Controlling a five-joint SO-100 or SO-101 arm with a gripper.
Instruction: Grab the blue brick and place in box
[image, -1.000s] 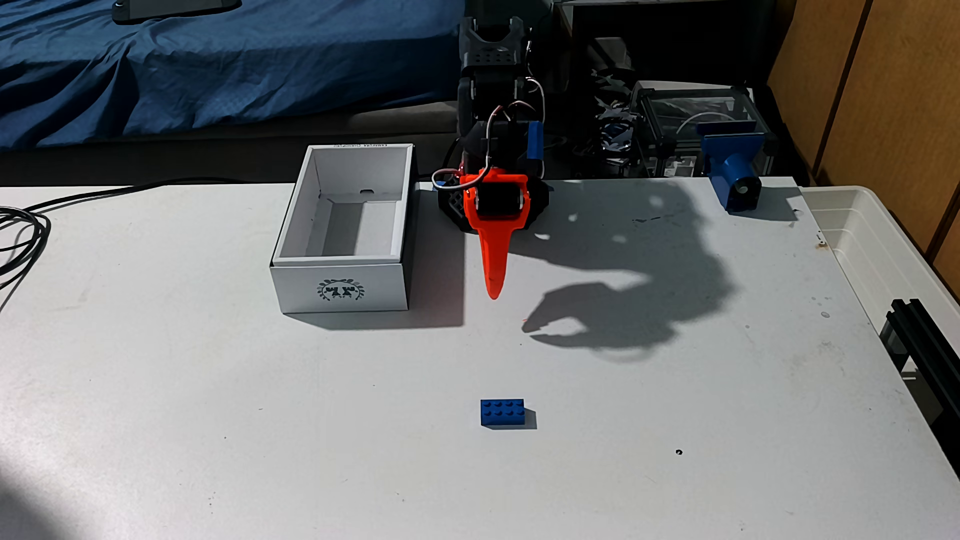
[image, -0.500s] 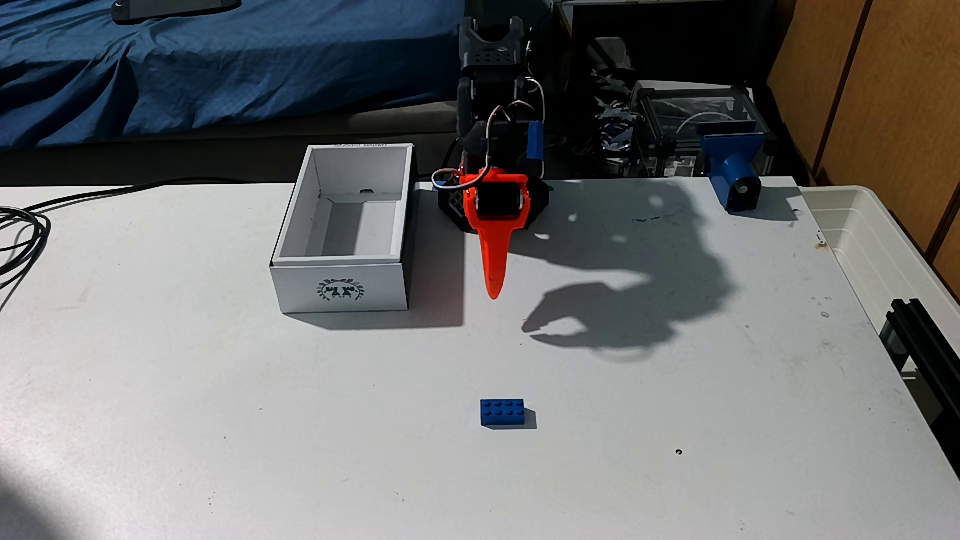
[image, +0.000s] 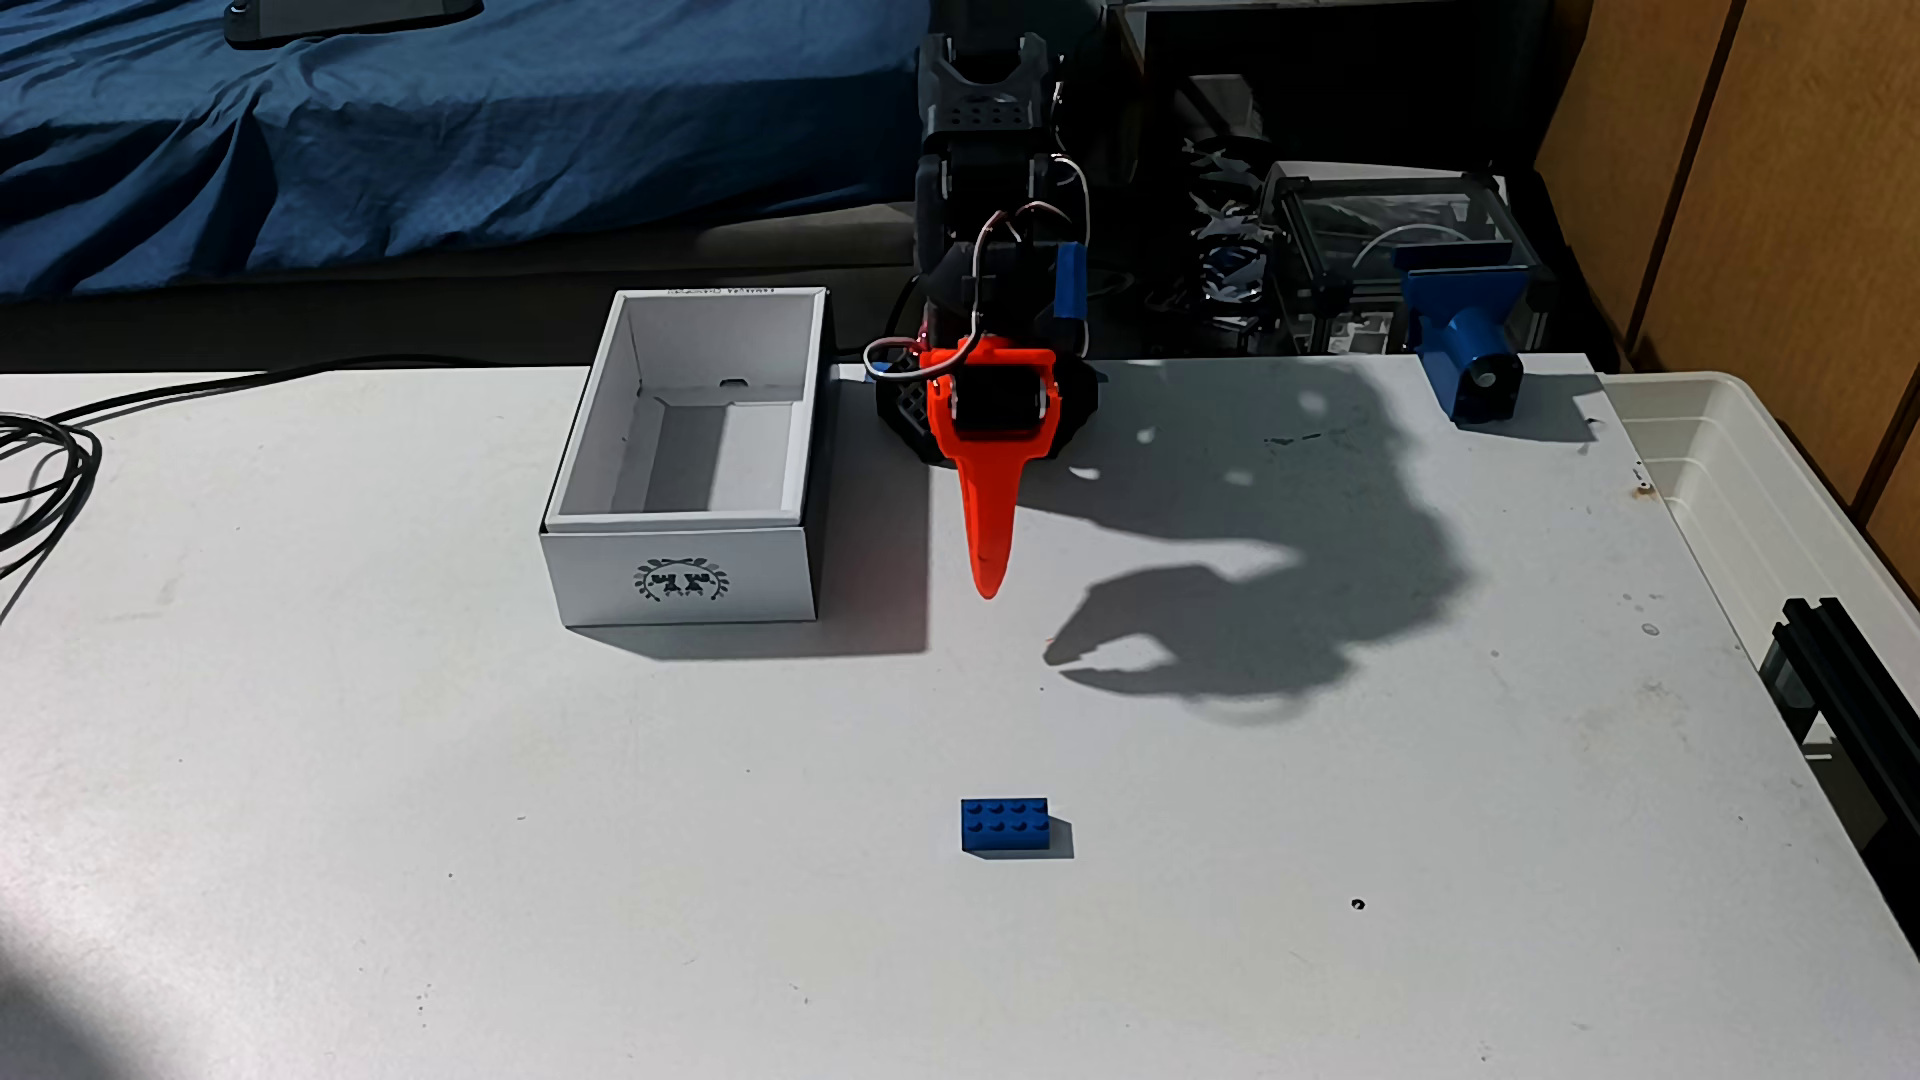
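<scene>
White, scuffed tabletop (image: 416, 779) fills the fixed view. Nearest sits the small bright-blue studded plastic brick (image: 1005, 825), alone. Farther back hangs the orange-fingered gripper (image: 987, 587), tip pointing down; it is shut. Left of it, the open white cardboard box (image: 681, 576) bears a dark laurel-wreath emblem; its rim lettering is unreadable.

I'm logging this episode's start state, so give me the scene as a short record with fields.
brick: small blue studded plastic brick lying flat on the white table, near the front, alone
box: white cardboard box with a wreath emblem, open, looks empty, on the view's left
hand: orange-fingered hand pointing down, above the table beside the box, holding nothing
hand state: shut
</scene>
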